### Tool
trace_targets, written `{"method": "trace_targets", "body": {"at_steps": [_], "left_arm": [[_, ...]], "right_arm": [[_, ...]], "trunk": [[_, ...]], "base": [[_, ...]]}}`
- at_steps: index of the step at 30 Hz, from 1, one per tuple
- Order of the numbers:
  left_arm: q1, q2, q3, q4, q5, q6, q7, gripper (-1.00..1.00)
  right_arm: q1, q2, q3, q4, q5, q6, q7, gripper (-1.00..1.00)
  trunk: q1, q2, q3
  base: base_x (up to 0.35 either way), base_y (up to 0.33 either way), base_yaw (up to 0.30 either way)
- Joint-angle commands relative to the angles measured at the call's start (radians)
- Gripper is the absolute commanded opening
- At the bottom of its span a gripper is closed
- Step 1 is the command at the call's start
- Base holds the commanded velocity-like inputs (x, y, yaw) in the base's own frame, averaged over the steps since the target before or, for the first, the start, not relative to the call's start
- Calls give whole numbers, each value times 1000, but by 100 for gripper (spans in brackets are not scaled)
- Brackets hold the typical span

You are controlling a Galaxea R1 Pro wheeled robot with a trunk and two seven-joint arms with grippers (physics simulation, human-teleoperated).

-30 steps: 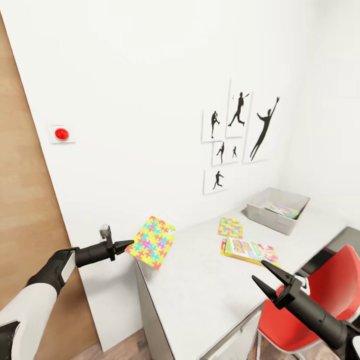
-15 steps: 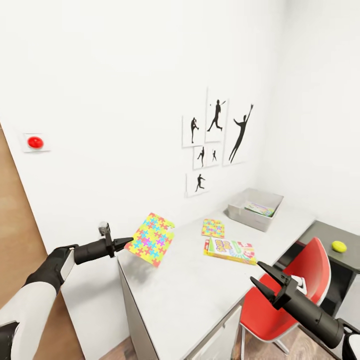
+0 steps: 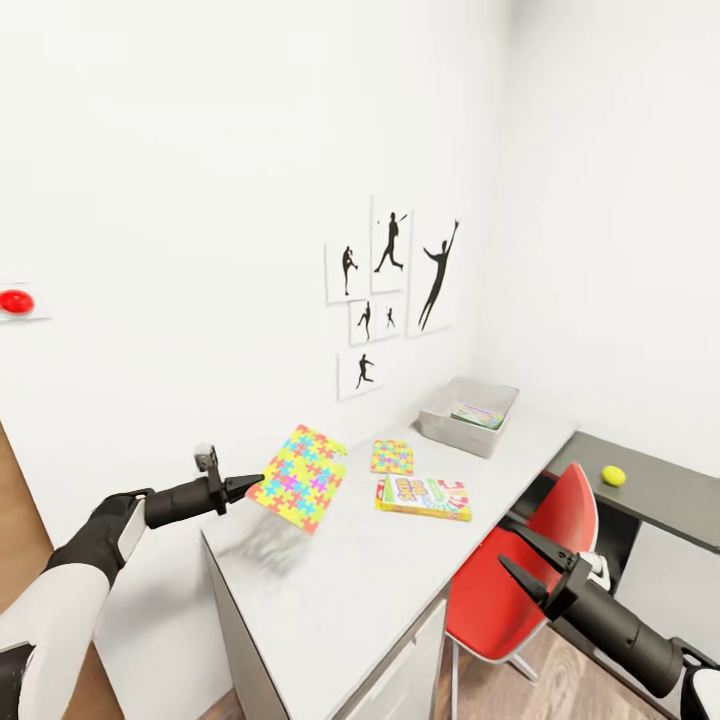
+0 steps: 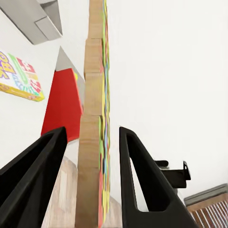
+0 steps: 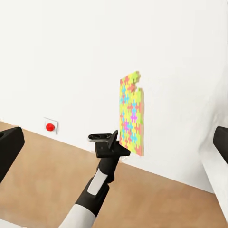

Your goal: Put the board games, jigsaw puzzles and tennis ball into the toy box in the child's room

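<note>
The child's room showed white walls with black sports silhouette pictures (image 3: 390, 290) and a red wall button (image 3: 15, 301) at the far left of the head view. Compared with a second earlier, the whole view had swung: the button and pictures had slid leftward, and the dark lower table section with the tennis ball (image 3: 613, 475) had come into sight. That reads as the robot turning toward the table (image 3: 330, 590), not as the things moving.

The left end effector (image 3: 250, 487) remained clamped on one edge of a jigsaw puzzle (image 3: 298, 477), held tilted in the air over the near end of the table; the left wrist view showed the puzzle (image 4: 95, 128) edge-on between the two fingers. The right end effector (image 3: 522, 552) hung with its fingers apart, holding nothing, above the red chair (image 3: 520, 580).

The toy box (image 3: 445, 428) stood at the far end of the table by the wall, with something printed already inside. Between it and the held puzzle lay the second jigsaw puzzle (image 3: 392, 457) and, just beside it, the Skip-Bo board game (image 3: 424, 496). I judged the carry about half done: the puzzle had yet to cross the table. The chair, tucked against the table edge, could hinder the base from closing in.
</note>
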Motion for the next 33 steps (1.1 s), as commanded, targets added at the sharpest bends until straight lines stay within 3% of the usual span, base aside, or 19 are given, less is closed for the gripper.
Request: {"method": "trace_targets", "body": {"at_steps": [1, 15, 23, 33], "left_arm": [[0, 2, 0, 0, 1, 10, -3, -100], [0, 5, 0, 0, 1, 10, -3, -100], [0, 5, 0, 0, 1, 10, -3, -100], [0, 6, 0, 0, 0, 10, -3, -100]], "right_arm": [[-1, 0, -1, 1, 9, 4, 9, 100], [-2, 6, -2, 1, 10, 2, 8, 100], [-1, 5, 2, 1, 6, -65, 10, 100], [-1, 5, 2, 2, 7, -70, 10, 100]], "trunk": [[-4, 6, 2], [-57, 104, 49], [-88, 160, 74], [-126, 230, 115]], "base": [[0, 0, -222], [0, 0, -109], [0, 0, -8], [0, 0, -187]]}}
